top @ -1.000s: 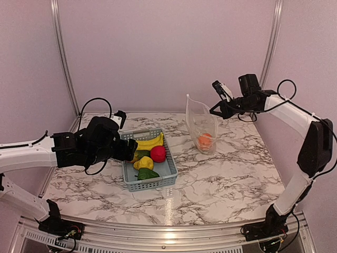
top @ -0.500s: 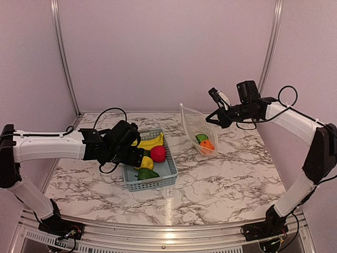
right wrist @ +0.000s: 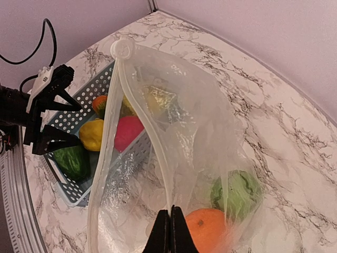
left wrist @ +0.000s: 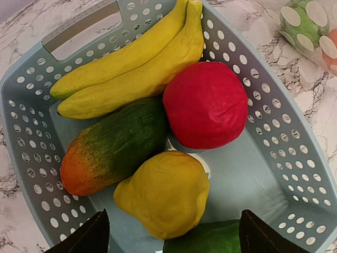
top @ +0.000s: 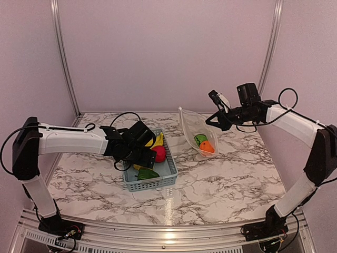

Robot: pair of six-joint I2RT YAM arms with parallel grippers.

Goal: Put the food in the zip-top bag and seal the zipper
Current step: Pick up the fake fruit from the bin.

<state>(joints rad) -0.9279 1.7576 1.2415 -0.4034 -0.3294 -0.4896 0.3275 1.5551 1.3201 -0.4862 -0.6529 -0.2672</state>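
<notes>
The clear zip-top bag (top: 196,129) hangs open from my right gripper (top: 218,120), which is shut on its pale zipper (right wrist: 150,137) edge. Inside lie an orange piece (right wrist: 206,227) and a green round piece (right wrist: 237,192). My left gripper (left wrist: 168,237) is open just above the blue-grey basket (top: 168,171), its fingertips either side of a yellow pear-shaped piece (left wrist: 163,192). The basket also holds yellow bananas (left wrist: 137,66), a red round piece (left wrist: 206,104), a green-orange mango (left wrist: 110,145) and a dark green piece (left wrist: 202,243).
The basket (left wrist: 279,158) stands on the marble table (top: 221,179) left of centre, the bag to its right. Metal posts (top: 61,55) rise at the back corners. My left arm (top: 73,141) stretches low over the table's left side.
My left gripper has moved right and forward over the basket. My right gripper has tilted the bag, its mouth now leaning left toward the basket; a green piece now shows beside the orange one.
</notes>
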